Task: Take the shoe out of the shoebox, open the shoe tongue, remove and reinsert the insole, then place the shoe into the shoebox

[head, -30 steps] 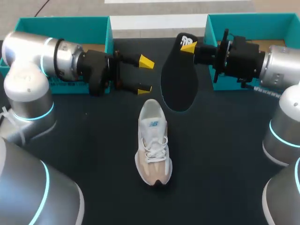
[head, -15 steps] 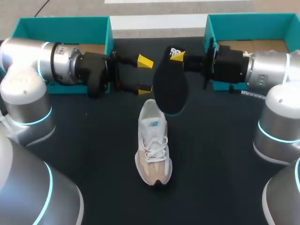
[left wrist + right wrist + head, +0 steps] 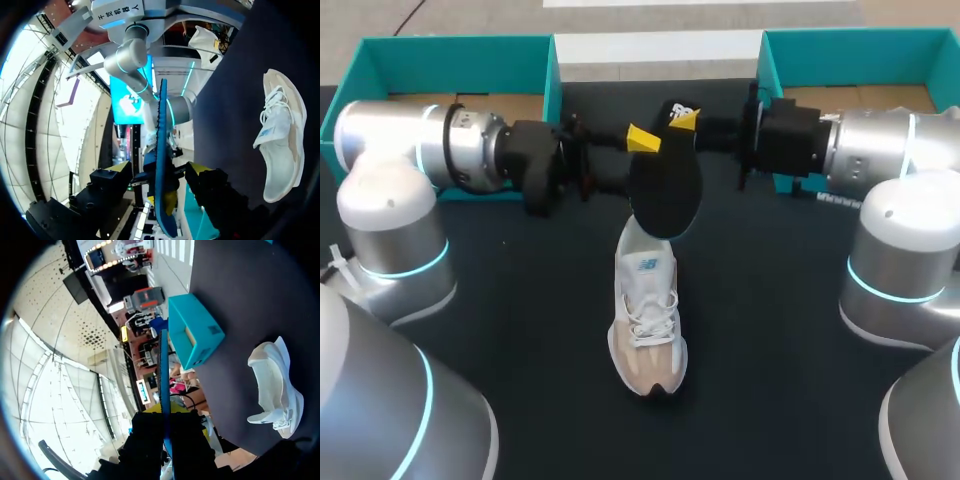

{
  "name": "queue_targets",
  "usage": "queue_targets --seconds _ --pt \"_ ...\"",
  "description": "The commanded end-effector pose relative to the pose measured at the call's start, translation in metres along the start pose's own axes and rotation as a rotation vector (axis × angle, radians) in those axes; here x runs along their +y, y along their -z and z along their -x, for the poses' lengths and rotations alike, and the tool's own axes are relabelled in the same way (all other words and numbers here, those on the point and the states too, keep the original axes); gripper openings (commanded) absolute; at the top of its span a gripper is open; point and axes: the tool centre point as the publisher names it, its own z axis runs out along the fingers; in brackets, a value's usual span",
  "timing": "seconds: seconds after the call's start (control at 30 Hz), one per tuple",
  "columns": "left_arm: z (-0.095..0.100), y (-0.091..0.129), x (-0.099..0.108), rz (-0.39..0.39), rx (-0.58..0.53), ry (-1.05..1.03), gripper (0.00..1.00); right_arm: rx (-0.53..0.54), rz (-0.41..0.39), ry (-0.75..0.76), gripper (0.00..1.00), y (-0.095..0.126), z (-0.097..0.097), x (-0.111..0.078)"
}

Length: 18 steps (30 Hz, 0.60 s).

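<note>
A white and beige shoe (image 3: 648, 300) lies on the black table, its heel towards the back. Above the heel hangs the black insole (image 3: 665, 185), with my right gripper (image 3: 682, 118) shut on its upper end. My left gripper (image 3: 640, 160) comes in from the left and straddles the insole; one yellow tip shows and the other is hidden behind it. In the left wrist view the insole (image 3: 161, 150) stands edge-on between the open fingers of my left gripper (image 3: 161, 170), with gaps on both sides. In the right wrist view my right gripper (image 3: 165, 415) pinches the insole (image 3: 164, 365), and the shoe (image 3: 275, 385) lies beside it.
A teal shoebox (image 3: 455, 60) stands at the back left behind my left arm. A second teal box (image 3: 860, 45) is at the back right. The teal box (image 3: 195, 335) also shows in the right wrist view. Bare black table surrounds the shoe.
My right arm has carried the insole leftward over the shoe's heel. My left gripper has moved right around the insole, and its fingers have narrowed.
</note>
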Motion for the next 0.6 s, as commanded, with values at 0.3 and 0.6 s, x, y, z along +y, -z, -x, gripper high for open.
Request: queue_targets --seconds 0.3,0.6 --pt "-0.0076 -0.0149 0.0069 0.062 -0.033 -0.001 0.00 0.008 0.035 0.001 0.00 -0.0149 0.0030 -0.0037" --pt "-0.0068 -0.0061 0.0102 0.070 -0.039 0.013 0.00 0.040 0.067 0.094 0.89 -0.0121 0.0061 -0.0089"
